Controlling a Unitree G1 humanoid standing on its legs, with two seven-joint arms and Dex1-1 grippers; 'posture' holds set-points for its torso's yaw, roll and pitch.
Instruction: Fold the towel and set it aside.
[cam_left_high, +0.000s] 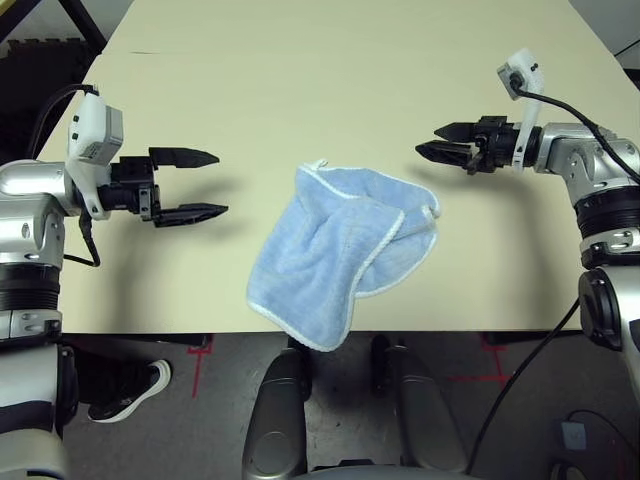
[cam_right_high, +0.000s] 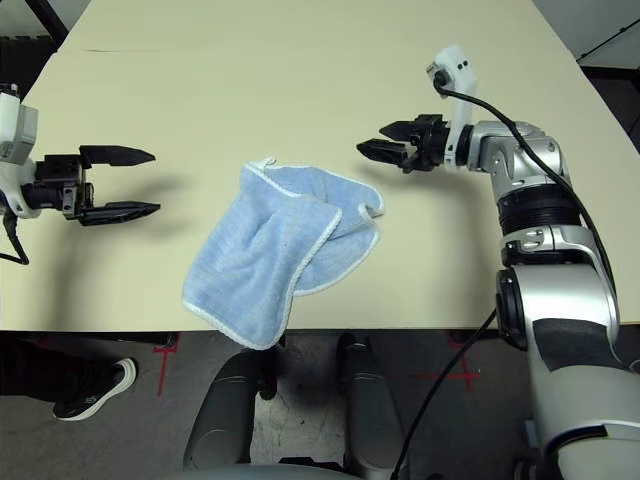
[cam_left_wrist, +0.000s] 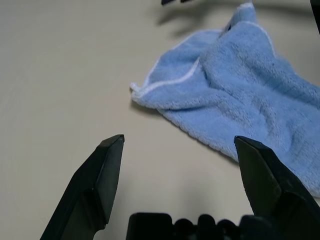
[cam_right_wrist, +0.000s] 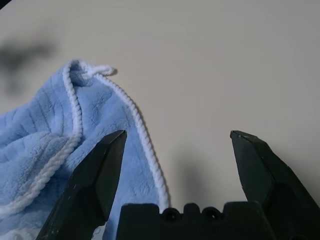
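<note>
A broad, pale cream counter fills the upper and middle parts of the head views. On it, at centre and reaching down to the counter's near edge, lies the small light-blue fluffy terry towel with white stitched edging. It is loosely doubled over and rumpled, one flap lying crookedly across the rest, and its lowest corner hangs just over the edge.

At the left of the frame the left claw hangs with its two black fingers spread wide, holding nothing, well apart from the towel. At the upper right the right claw is likewise parted and empty, pointing toward the towel's upper right corner and near it without touching.

As a judgement, the fold looks rough and only partly done at best: the edges do not line up, and the towel has not been set aside. Squaring the fold and moving it off to one side remain.

No brand, label or legible writing can be made out.
</note>
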